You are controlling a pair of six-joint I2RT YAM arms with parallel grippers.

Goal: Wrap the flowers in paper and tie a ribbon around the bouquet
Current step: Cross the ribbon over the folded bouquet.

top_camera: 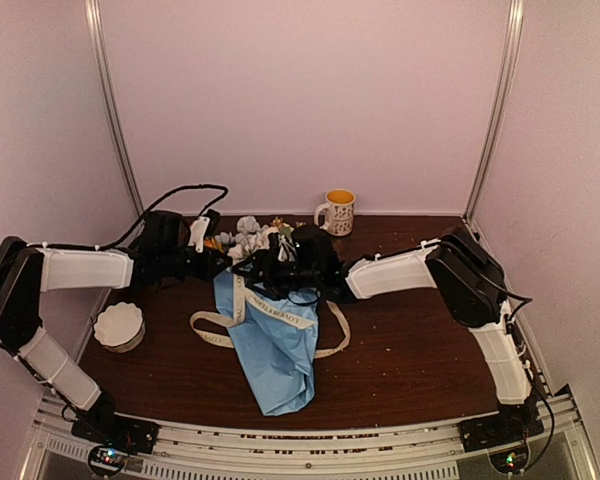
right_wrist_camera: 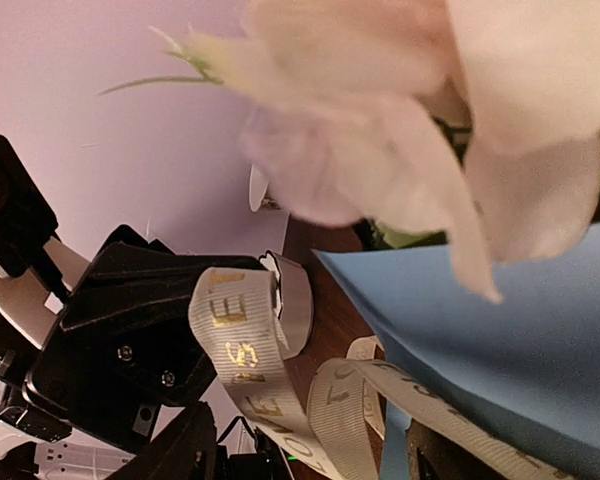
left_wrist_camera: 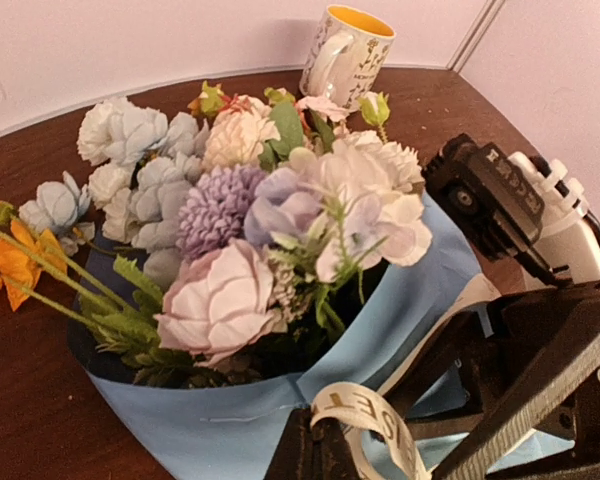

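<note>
Brown table [top_camera: 410, 350]: left end effector [top_camera: 232, 264] clamps ribbon [right_wrist_camera: 242, 350] (beside bouquet [left_wrist_camera: 230, 290]); right end effector [right_wrist_camera: 310, 452] partly open.

Tabletop [top_camera: 400, 350]: dark wood grain, low sheen, pale specks scattered right of the paper [top_camera: 280, 360].
Paper: thin, matt blue, softly creased.
Ribbon [right_wrist_camera: 250, 390]: woven cream cloth, fine ribbing, glossy gold lettering.
Flowers [left_wrist_camera: 240, 250]: matt fabric-like petals, plastic-looking green stems.
Mug [top_camera: 338, 211], behind the paper: glazed, glossy ceramic.
Left end effector [right_wrist_camera: 270, 295]: matt black plastic, bright metal screws.
</note>
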